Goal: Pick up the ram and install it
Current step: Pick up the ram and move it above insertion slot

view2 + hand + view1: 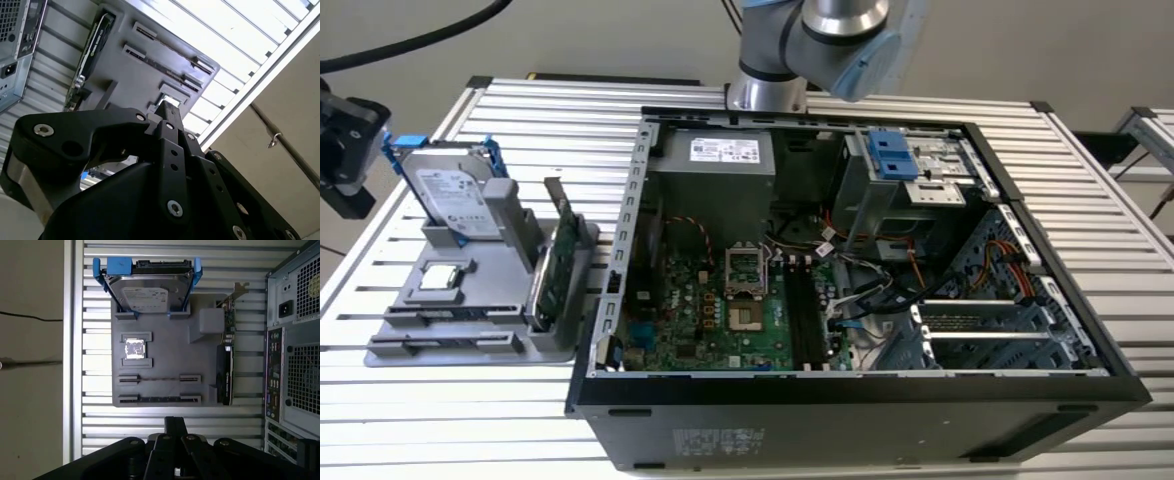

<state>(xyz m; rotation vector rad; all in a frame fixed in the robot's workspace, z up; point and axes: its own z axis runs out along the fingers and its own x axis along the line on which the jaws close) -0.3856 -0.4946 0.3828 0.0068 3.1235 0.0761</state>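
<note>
The ram (160,400) is a thin dark stick standing on edge in the grey holder tray (165,355), in the slot row closest to my fingers. My gripper (175,422) hovers well above the tray and touches nothing. In both wrist views its black fingers (167,112) meet with nothing between them. In the exterior view the tray (414,300) lies on the table at the exterior view's left, beside the open computer case (854,250). The motherboard's long black memory slots (807,320) run beside the processor socket.
On the tray stand a silver hard drive with blue rails (147,287), a small square chip (135,348) and a green expansion card (225,365) on the case side. The slatted table's edge (75,360) runs past the tray. The arm's black end (344,140) is at the exterior view's left.
</note>
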